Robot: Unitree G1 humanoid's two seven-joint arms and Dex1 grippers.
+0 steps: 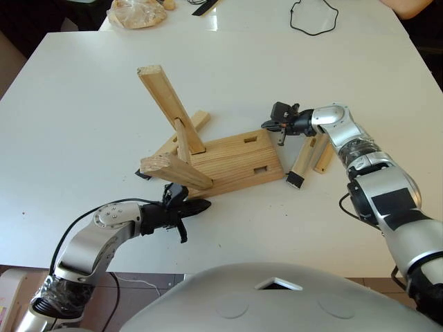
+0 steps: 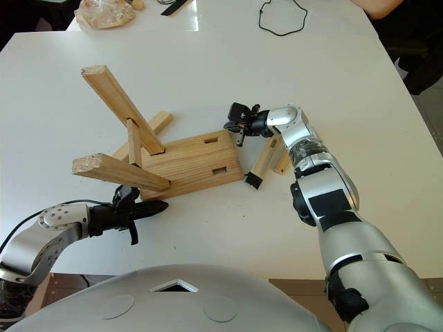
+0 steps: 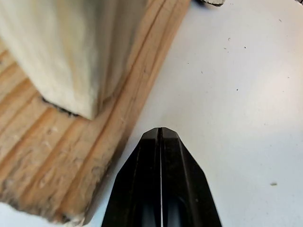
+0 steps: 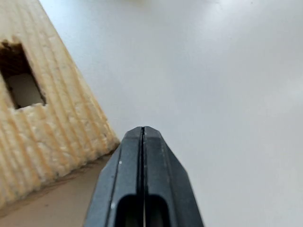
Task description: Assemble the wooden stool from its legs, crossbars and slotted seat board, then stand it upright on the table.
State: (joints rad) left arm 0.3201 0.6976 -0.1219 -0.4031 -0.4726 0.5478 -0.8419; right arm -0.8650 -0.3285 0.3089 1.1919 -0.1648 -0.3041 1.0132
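1. The slotted seat board (image 1: pixel 239 160) lies flat on the white table (image 1: pixel 83 104), near the middle, with two open slots at its right end.
2. From the board's left end a tall leg (image 1: pixel 165 97) rises at a slant, and a low leg (image 1: pixel 174 171) juts out toward the left. A short crossbar (image 1: pixel 183 138) stands between them.
3. Two loose wooden pieces (image 1: pixel 304 160) lie side by side just right of the board.
4. The left tool (image 1: pixel 205 205) has its fingers pressed together on nothing, with its tip just beside the board's front edge, below the low leg.
5. The right tool (image 1: pixel 266 124) is likewise closed and empty, just beside the board's far right corner.
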